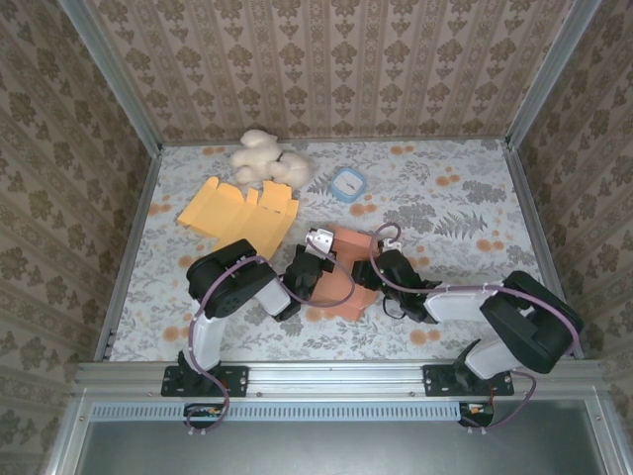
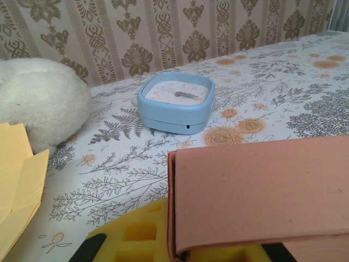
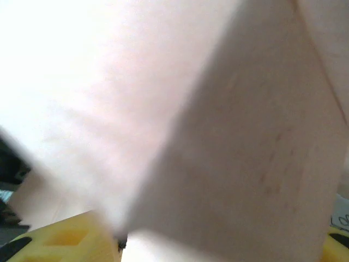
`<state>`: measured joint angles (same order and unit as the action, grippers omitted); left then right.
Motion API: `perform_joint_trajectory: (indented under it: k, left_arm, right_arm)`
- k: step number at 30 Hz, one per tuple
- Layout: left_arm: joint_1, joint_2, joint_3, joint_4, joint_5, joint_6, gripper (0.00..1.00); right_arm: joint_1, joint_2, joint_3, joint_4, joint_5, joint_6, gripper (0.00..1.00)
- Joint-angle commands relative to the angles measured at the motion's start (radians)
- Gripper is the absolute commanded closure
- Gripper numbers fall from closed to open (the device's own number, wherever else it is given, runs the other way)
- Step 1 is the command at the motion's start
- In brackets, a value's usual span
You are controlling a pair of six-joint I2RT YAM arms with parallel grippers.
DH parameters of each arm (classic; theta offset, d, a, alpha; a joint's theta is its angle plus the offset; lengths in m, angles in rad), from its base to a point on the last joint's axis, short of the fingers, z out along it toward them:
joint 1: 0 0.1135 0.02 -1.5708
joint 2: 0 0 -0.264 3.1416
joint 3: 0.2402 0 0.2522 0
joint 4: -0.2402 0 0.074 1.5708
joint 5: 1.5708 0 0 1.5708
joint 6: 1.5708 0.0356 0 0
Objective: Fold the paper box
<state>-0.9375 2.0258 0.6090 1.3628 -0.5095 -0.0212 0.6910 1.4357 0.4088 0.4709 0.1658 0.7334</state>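
Note:
The salmon paper box (image 1: 348, 285) lies partly folded on the table between my two arms. In the left wrist view one folded panel of the paper box (image 2: 262, 191) stands close in front. My left gripper (image 1: 329, 263) reaches it from the left and is shut on the panel's lower left corner. Its yellow pads (image 2: 131, 234) press against the card at the left gripper (image 2: 185, 246). My right gripper (image 1: 369, 276) meets the box from the right. There the box's card (image 3: 229, 136) is blurred and very near. Its yellow fingers (image 3: 60, 240) stand wide apart at the right gripper (image 3: 202, 248).
A flat yellow box blank (image 1: 240, 213) lies at the back left, with its edge (image 2: 16, 185) near my left wrist. Behind it sits a white plush toy (image 1: 267, 160) (image 2: 38, 101). A small blue square container (image 1: 348, 184) (image 2: 177, 103) stands just beyond the salmon box.

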Motion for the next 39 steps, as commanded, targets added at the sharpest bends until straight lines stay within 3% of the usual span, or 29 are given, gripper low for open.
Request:
perform_joint_trajectory:
  k: [1, 11, 19, 23, 29, 39]
  left_arm:
    - [-0.005, 0.001, -0.011, -0.062, 0.015, 0.005, 1.00]
    - [0.009, -0.021, -0.033, -0.062, 0.045, -0.012, 1.00]
    - [0.014, -0.045, -0.058, -0.062, 0.066, 0.000, 1.00]
    - [0.015, -0.054, -0.062, -0.062, 0.070, 0.004, 1.00]
    - [0.015, -0.056, -0.063, -0.062, 0.075, 0.015, 1.00]
    - [0.015, -0.054, -0.067, -0.062, 0.084, 0.017, 1.00]
  right_arm:
    - [0.020, -0.092, -0.004, -0.127, 0.061, -0.026, 0.45]
    - [0.028, -0.429, -0.098, -0.387, 0.139, -0.055, 0.45]
    - [0.025, -0.909, -0.196, -0.662, 0.377, -0.044, 0.47]
    - [0.018, -1.054, -0.240, -0.704, 0.428, -0.014, 0.46]
    - [0.008, -1.061, -0.256, -0.699, 0.443, 0.001, 0.45]
    - [-0.002, -0.834, -0.230, -0.571, 0.396, -0.014, 0.43]
